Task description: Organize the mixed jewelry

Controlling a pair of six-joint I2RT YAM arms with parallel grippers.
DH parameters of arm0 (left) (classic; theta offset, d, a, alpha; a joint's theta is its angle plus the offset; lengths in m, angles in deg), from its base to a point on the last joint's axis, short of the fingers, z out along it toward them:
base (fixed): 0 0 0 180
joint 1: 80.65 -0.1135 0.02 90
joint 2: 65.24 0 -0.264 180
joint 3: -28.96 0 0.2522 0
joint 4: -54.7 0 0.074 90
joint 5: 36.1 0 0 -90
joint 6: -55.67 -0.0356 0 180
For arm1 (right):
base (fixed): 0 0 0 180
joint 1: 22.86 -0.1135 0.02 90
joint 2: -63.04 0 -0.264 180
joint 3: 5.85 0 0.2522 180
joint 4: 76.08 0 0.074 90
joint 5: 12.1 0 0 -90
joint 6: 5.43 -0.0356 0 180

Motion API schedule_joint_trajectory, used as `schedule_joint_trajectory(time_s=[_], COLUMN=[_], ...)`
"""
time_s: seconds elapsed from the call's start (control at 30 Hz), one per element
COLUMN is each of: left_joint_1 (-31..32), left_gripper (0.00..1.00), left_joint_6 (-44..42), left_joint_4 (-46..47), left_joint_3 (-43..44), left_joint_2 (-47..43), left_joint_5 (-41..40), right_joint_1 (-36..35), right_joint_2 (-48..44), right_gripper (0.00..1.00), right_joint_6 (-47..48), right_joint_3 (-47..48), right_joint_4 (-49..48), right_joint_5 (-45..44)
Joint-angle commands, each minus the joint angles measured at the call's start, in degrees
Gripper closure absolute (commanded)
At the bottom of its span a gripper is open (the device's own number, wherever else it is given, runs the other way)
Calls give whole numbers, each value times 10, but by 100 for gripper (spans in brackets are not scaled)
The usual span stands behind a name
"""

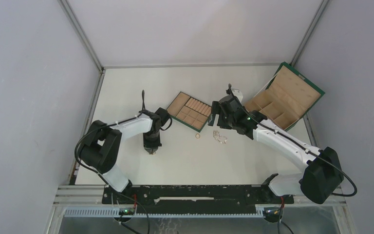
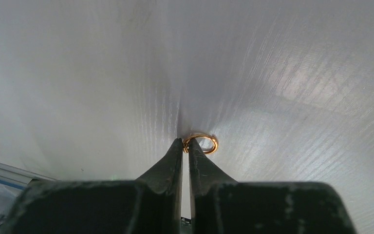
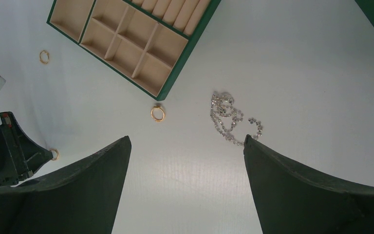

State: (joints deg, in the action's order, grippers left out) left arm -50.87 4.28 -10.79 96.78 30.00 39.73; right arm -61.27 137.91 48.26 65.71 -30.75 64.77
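While the left fingers [image 2: 171,163] pinch a gold ring [image 2: 202,143] at their tips on the surface [image 2: 297,73], the right fingers [image 3: 302,190] stand spread wide, a sparkly chain [image 3: 229,117] just beside one tip and a second ring [image 3: 158,113] ahead between them.

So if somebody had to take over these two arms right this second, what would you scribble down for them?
Left gripper: shut on the edge of the pinched ring, low at the table surface.
Right gripper: open and empty, hovering beside the sparkly chain.
Loose on the table: the chain, a second ring at the tray corner, and a third ring off the tray's other side.
Done: nothing is sorted; every tray compartment in view is bare.
Left: place all three gold rings and the chain.
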Motion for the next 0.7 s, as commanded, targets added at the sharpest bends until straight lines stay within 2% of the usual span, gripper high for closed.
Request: schedule_joint_trajectory(time_s=[0.0,0.2,0.43,0.67], left_joint_1=[-6,-6,0,1], left_gripper=[91,100,100,100], left_joint_6=[3,-10,-58,-96], left_joint_4=[35,48,50,37], left_joint_3=[-16,-15,24,125], left_joint_2=[-15,-30,-76,-109], left_joint_5=[18,23,22,53], right_joint_1=[-6,-6,10,54], right_joint_2=[-4,-5,-21,-44], right_gripper=[6,6,6,6], right_joint_6=[-3,-6,-18,-27], right_joint_3=[24,25,25,25], right_joint_4=[-8,-10,-12,-43], right_joint_5=[-7,-10,1,100])
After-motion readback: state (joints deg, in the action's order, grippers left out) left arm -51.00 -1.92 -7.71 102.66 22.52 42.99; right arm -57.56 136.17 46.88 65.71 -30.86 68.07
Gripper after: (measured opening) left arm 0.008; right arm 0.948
